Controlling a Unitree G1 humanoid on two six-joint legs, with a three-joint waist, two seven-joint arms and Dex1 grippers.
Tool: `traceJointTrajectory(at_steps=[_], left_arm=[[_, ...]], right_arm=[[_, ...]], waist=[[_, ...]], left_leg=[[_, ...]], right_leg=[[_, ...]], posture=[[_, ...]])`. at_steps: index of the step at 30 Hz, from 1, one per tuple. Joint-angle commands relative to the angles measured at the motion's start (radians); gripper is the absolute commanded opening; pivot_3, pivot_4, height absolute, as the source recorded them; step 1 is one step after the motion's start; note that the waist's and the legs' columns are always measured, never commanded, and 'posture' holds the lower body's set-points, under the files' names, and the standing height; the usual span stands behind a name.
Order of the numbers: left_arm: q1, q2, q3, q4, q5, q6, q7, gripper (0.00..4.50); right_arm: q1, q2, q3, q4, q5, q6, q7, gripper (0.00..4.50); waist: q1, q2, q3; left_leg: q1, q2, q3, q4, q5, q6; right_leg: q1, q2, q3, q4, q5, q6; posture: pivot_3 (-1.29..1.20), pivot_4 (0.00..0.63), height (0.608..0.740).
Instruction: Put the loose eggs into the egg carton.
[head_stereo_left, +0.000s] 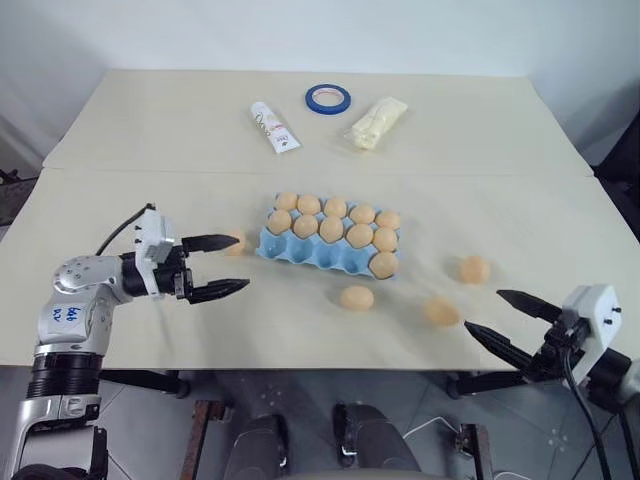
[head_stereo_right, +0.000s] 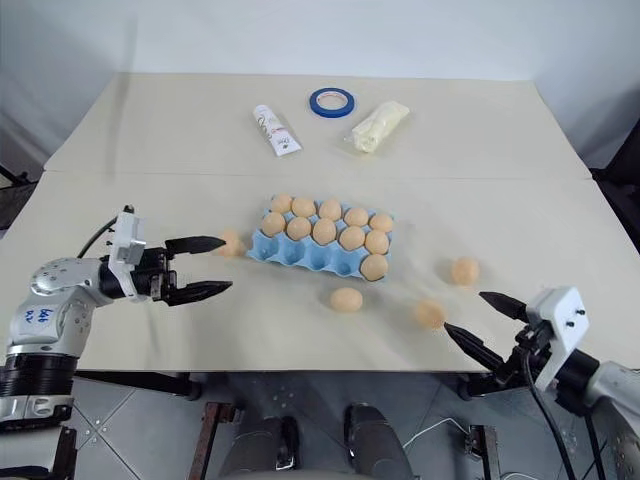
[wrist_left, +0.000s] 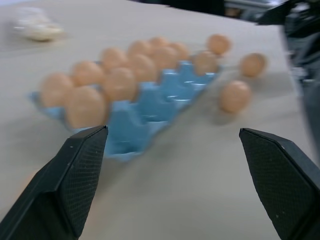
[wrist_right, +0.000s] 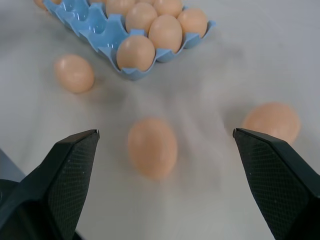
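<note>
The left gripper (head_stereo_left: 228, 266) has its jaws wide apart and holds nothing; it points level toward the left end of the carton (head_stereo_left: 330, 250), and one egg (head_stereo_left: 236, 241) lies on the counter (head_stereo_left: 150, 130) just beyond its upper finger, near the carton's left edge. The right gripper (head_stereo_left: 497, 318) is also released and empty, low at the near edge of the counter. In its wrist view the nearest egg (wrist_right: 152, 147) lies between the two fingers but further out, not touched.

Three more loose eggs lie on the counter to the right of the carton: one (head_stereo_left: 356, 297) just in front of its near right corner, one (head_stereo_left: 441, 312) near the right gripper, and one (head_stereo_left: 474, 268) further right. The light blue carton sits in the middle of the counter. Its two far rows look full, and the near row has an egg only at the right end, so four cups are free.

The eggs are light, smooth and round, so I think they roll and slip easily, and the shell breaks under a hard squeeze. The best hold is across the short middle of the egg, with gentle pressure.

Far behind lie a tape ring (head_stereo_left: 328, 98), a tube (head_stereo_left: 274, 127) and a small bag (head_stereo_left: 378, 122).
</note>
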Motion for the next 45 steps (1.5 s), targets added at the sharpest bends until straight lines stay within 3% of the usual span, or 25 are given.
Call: traceJointTrajectory(at_steps=[1,12,23,32,35,41,45], left_arm=[[-0.035,-0.003,-0.009,0.043,0.002,-0.056,-0.06,4.48],[-0.037,-0.025,0.02,0.107,-0.036,-0.122,-0.184,4.48],[0.037,-0.015,0.09,0.118,-0.044,-0.17,-0.168,4.48],[0.053,-0.017,0.139,0.11,-0.058,-0.155,-0.136,4.48],[0.058,-0.017,0.145,0.106,-0.058,-0.158,-0.128,4.5],[0.059,-0.021,0.154,0.101,-0.06,-0.158,-0.109,4.5],[0.053,-0.027,0.152,0.101,-0.063,-0.158,-0.104,4.5]], right_arm=[[0.022,0.019,-0.037,-0.053,0.015,-0.018,-0.027,4.5],[-0.048,0.112,0.119,-0.061,-0.077,-0.032,-0.177,4.5],[-0.177,0.119,0.299,0.064,-0.193,-0.046,-0.214,4.5],[-0.251,0.125,0.332,0.18,-0.23,-0.039,-0.217,4.5],[-0.263,0.127,0.328,0.171,-0.182,-0.003,-0.193,3.92],[-0.25,0.115,0.307,0.133,-0.141,0.019,-0.181,1.83],[-0.278,0.103,0.291,0.081,-0.116,0.042,-0.194,1.56]], waist=[[-0.002,0.0,0.0],[-0.009,0.0,0.0],[-0.011,-0.001,0.0],[-0.013,-0.001,0.0],[-0.013,-0.001,0.0],[-0.011,-0.001,0.0],[-0.012,-0.001,0.0]], left_leg=[[0.0,0.0,0.0,0.0,0.0,0.0],[-0.001,0.0,0.0,0.0,0.0,0.0],[-0.001,0.0,0.0,0.0,0.0,0.0],[-0.001,0.0,0.0,0.0,0.0,0.0],[-0.001,0.0,0.0,0.0,0.0,0.0],[-0.001,0.0,-0.001,0.0,0.0,0.0],[-0.001,0.0,-0.001,0.0,0.0,0.0]], right_leg=[[0.0,0.0,0.0,0.0,0.0,0.0],[-0.001,0.0,0.0,0.0,0.0,0.0],[-0.001,0.0,0.0,0.0,0.0,0.0],[-0.001,-0.001,0.0,0.0,0.0,0.0],[-0.001,-0.001,0.0,0.001,0.0,0.0],[-0.001,-0.001,-0.001,0.001,0.0,-0.001],[-0.001,-0.001,-0.001,0.001,0.0,-0.001]], posture=[[0.0,0.15,0.74],[0.0,0.15,0.74],[0.0,0.15,0.74],[0.0,0.15,0.74],[0.0,0.15,0.74],[0.0,0.15,0.74],[0.0,0.15,0.74]])
